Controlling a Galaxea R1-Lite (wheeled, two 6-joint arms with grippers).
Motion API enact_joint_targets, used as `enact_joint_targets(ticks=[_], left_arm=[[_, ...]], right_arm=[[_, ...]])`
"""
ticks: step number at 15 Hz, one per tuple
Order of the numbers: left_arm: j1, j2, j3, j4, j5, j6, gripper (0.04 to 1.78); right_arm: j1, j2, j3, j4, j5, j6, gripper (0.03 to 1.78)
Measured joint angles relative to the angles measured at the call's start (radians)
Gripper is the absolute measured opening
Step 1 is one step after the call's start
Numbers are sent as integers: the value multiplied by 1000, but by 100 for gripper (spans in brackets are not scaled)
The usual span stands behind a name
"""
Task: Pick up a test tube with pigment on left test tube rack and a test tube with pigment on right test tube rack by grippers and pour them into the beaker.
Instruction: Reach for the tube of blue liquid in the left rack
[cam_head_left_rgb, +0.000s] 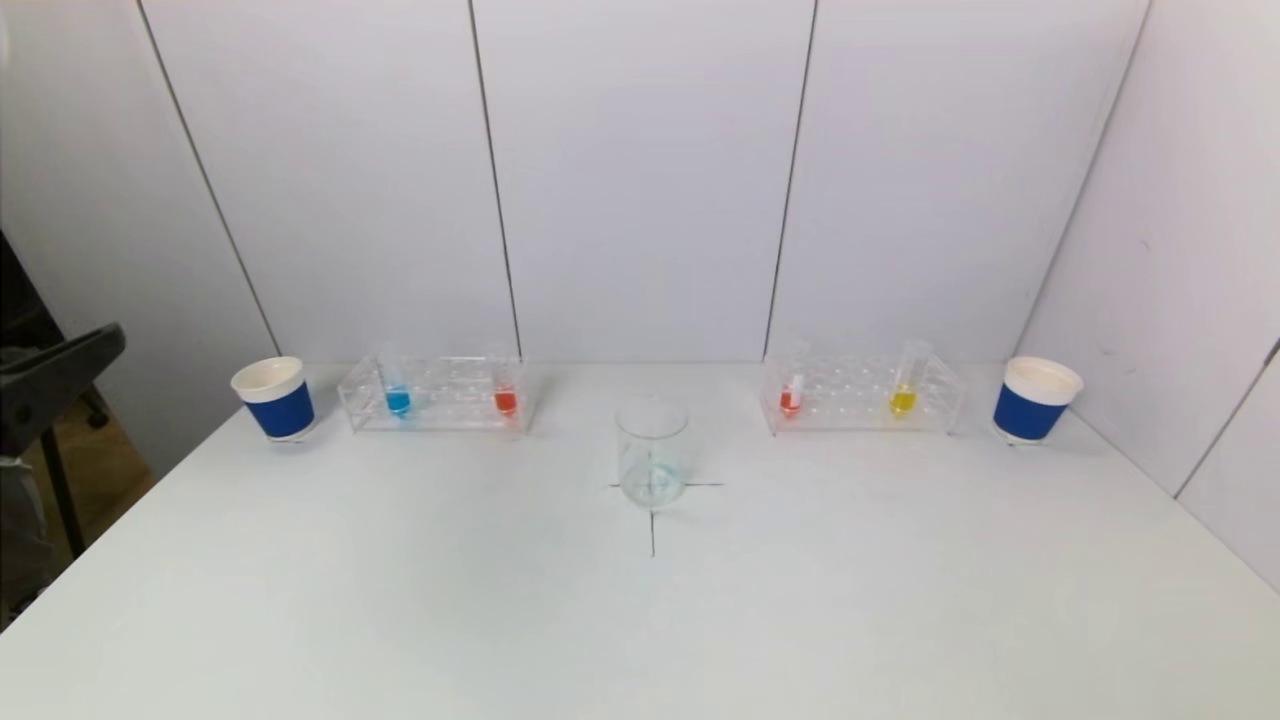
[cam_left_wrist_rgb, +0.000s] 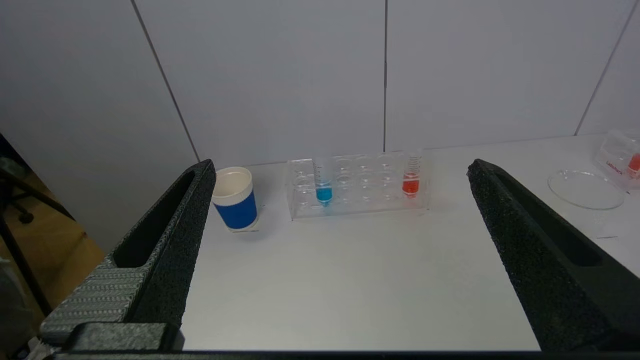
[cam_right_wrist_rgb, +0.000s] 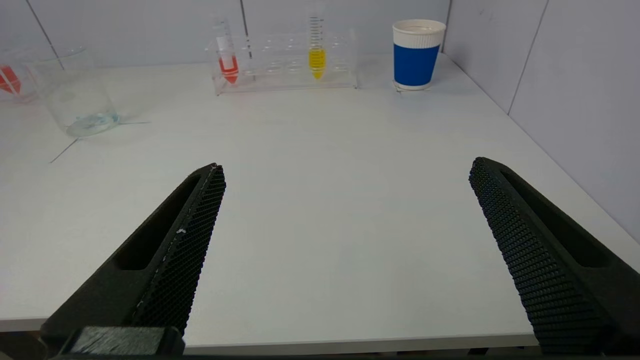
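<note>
While the left arm moves and the right arm waits at the near edge of the white table (cam_head_left_rgb: 400, 600), nothing of the task is done yet, so I judge that the step in hand is the first reach toward the racks.

The left test tube rack (cam_head_left_rgb: 440, 395) stands at the far left of the table and the right test tube rack (cam_head_left_rgb: 860, 395) at the far right. Both are of clear plastic. The beaker (cam_head_left_rgb: 652, 452) stands between them, nearer to the robot, on a cross of thin lines; it looks almost empty, with only a faint bluish trace at its bottom. A blue paper cup (cam_head_left_rgb: 274, 398) stands just outside the left rack and a second blue cup (cam_head_left_rgb: 1036, 399) just outside the right one.

The left gripper (cam_left_wrist_rgb: 340, 172) has its fingers spread wide and holds nothing; it faces the left rack from well apart. The right gripper (cam_right_wrist_rgb: 347, 167) is also spread wide and holds nothing, and it faces the right rack.

In the left rack stand the blue tube (cam_head_left_rgb: 398, 395) and the red tube (cam_head_left_rgb: 505, 395). In the right rack stand a second red tube (cam_head_left_rgb: 791, 392) and the yellow tube (cam_head_left_rgb: 905, 390). All are clear, with pigment only in the lower part.

The next move, I think, calls for each gripper to go forward and close on the upper part of one tube.
</note>
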Motion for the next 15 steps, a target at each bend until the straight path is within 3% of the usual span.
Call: enact_joint_targets(ticks=[7,15], left_arm=[[16,435,9,-362,-5,-16,176],[69,954,14,-925,-52,-16,176]], right_arm=[[0,0,0,0,0,0,177],[0,0,0,0,0,0,177]])
